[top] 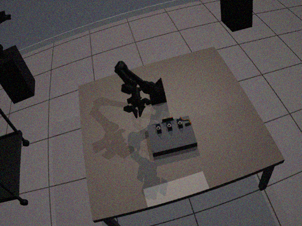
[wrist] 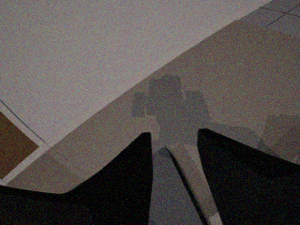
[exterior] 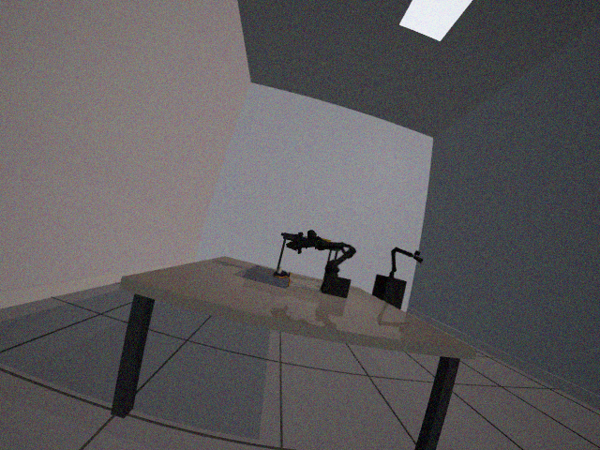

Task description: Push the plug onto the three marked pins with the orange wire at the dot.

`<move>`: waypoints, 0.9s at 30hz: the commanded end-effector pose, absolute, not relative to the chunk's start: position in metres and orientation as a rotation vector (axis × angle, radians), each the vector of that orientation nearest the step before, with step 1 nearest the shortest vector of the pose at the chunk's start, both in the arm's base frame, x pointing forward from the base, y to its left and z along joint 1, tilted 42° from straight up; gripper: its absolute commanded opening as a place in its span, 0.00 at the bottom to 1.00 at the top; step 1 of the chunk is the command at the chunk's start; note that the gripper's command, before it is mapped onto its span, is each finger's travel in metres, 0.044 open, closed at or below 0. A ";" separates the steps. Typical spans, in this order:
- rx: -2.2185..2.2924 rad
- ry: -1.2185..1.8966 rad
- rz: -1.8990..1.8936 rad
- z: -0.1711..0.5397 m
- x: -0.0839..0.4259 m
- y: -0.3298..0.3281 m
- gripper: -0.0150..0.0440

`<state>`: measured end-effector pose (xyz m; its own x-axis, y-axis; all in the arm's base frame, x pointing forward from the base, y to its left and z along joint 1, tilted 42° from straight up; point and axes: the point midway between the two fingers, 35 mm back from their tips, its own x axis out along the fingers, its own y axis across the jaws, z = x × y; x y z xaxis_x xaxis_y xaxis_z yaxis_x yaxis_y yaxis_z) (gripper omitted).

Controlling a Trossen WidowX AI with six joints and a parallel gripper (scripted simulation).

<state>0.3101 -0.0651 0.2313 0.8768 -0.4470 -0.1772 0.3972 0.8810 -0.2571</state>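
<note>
My gripper (top: 138, 116) (wrist: 174, 139) hangs above the table, behind and left of the grey board; its fingers stand partly open with a narrow empty gap. The grey board (top: 175, 141) (exterior: 263, 276) lies on the table (top: 217, 108). Three small dark units with pale round tops stand along its back half, and a black block (top: 167, 119) is at its back edge. An orange lead (top: 189, 121) (exterior: 290, 277) curls at the back right corner, beside a small dark piece (top: 187, 124) that may be the plug. Pins, coloured band, dot and plug holes are too small to tell.
A pale sheet (top: 179, 189) lies at the table's near edge. A thin upright post (exterior: 281, 254) rises at the board in the exterior view. A dark cart (top: 3, 167) and two pedestals (top: 13, 75) (top: 236, 6) with other arms stand away from the table.
</note>
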 end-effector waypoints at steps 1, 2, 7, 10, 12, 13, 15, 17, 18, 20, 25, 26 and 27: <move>-0.149 0.145 -0.338 0.258 0.317 -0.050 0.45; -0.136 0.129 -0.315 0.263 0.317 -0.046 0.45; -0.077 0.050 -0.195 0.288 0.320 -0.029 0.45; -0.045 0.005 -0.121 0.304 0.319 -0.018 0.45; -0.025 -0.025 -0.070 0.314 0.318 -0.010 0.45; -0.015 -0.039 -0.044 0.320 0.317 -0.006 0.45; 0.017 -0.044 -0.005 0.325 0.318 0.000 0.45; 0.061 -0.005 -0.008 0.319 0.325 0.001 0.45; 0.086 0.018 -0.010 0.316 0.329 0.002 0.45; 0.137 0.065 -0.017 0.308 0.337 0.003 0.45; 0.261 0.183 -0.046 0.288 0.356 0.007 0.45; 0.286 0.207 -0.054 0.283 0.360 0.008 0.45; 0.310 0.231 -0.063 0.279 0.363 0.010 0.45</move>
